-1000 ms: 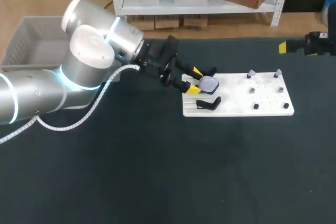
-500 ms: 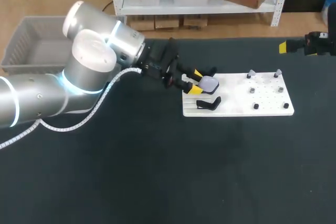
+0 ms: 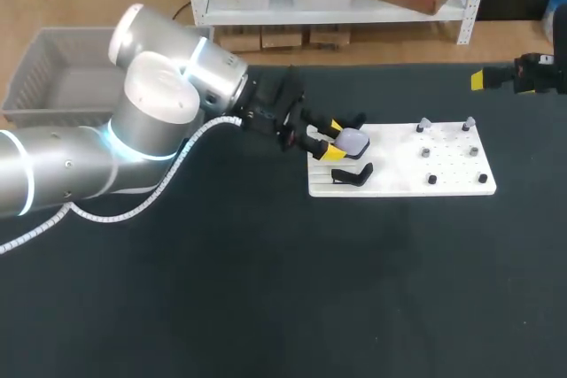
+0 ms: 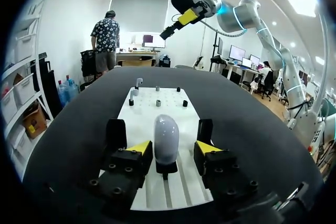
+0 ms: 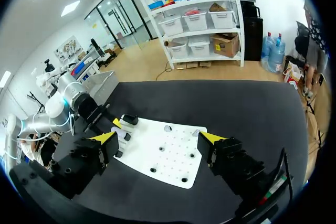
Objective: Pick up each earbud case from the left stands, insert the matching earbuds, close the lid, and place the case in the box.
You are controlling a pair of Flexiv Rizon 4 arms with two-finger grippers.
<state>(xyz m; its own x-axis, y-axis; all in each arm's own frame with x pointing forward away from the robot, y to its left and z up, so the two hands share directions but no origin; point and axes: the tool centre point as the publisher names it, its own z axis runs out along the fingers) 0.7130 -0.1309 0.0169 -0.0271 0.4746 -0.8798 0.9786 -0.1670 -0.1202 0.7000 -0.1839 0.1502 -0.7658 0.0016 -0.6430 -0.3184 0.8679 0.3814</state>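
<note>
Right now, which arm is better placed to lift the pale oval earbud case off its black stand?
Left. The left gripper straddles the pale oval earbud case on the black stand, open, a yellow tip each side. The right gripper hangs open far beyond the white board.

Pale earbud case [image 4: 166, 137], upright on black stand [image 4: 167, 169], seemingly closed

No text, label, number or sign can be read on the table [image 3: 266, 289], the board [image 3: 416, 170] or the case [image 4: 166, 137].
</note>
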